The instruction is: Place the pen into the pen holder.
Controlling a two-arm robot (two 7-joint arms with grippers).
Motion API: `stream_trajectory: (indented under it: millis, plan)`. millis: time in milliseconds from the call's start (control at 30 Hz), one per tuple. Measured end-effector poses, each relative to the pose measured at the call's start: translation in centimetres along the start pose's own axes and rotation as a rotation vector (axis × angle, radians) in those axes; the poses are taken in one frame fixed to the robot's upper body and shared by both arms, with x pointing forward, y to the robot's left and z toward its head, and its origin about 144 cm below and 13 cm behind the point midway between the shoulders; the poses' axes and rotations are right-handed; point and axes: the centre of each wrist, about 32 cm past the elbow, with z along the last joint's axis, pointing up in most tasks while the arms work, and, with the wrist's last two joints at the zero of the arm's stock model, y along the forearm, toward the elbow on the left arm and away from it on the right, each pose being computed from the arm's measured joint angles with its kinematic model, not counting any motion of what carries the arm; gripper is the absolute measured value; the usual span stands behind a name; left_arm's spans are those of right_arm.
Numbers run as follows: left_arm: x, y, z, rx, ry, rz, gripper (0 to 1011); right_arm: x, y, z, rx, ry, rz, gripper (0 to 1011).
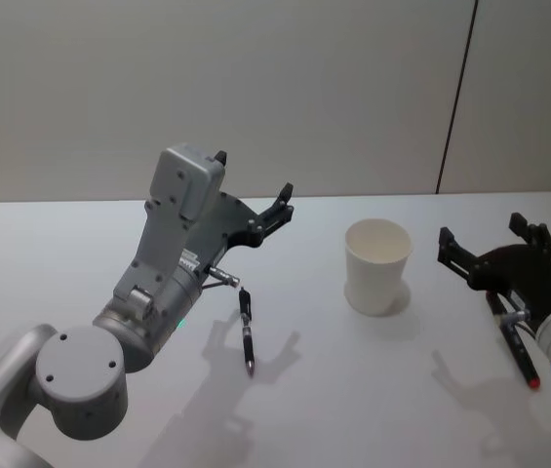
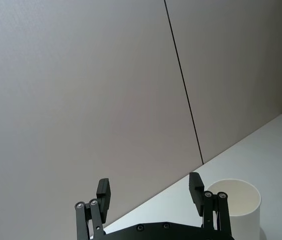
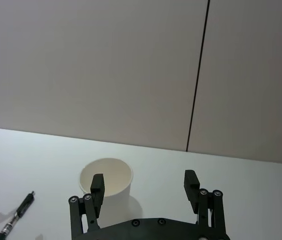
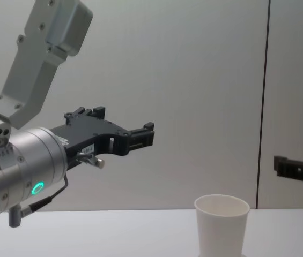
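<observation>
- Above the bench (image 1: 60, 253), the left pincer (image 2: 149, 192) hangs open and empty, aimed toward the cup (image 1: 378, 265).
- Just below it, the pen (image 1: 247, 331) lies flat on the bench, apart from the cup.
- On the cup's other side, the right pincer (image 3: 144, 182) is open too, over a second pen (image 1: 514, 346).
- Nothing is gripped and the cup looks empty, so grasping, carrying and dropping in all remain.

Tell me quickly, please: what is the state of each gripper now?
Left gripper: open, holding nothing.
Right gripper: open, holding nothing.
</observation>
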Motion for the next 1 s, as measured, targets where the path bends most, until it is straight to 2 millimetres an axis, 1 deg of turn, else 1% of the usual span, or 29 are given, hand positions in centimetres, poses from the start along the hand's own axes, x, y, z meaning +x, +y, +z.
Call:
stream_trajectory:
  millis: [300, 600, 1000]
  plan:
    - [0.0, 0.0, 0.0, 0.0, 0.0, 0.0, 1003, 0.2, 0.4, 0.5, -0.076, -0.012, -0.056, 1002]
    - [0.0, 0.0, 0.0, 0.0, 0.0, 0.0, 1003, 0.9, 1.3, 0.9, -0.149, -0.031, -0.098, 1001]
    - [0.0, 0.0, 0.0, 0.0, 0.0, 0.0, 1003, 2.0, 3.0, 1.0, -0.257, -0.045, -0.141, 1001]
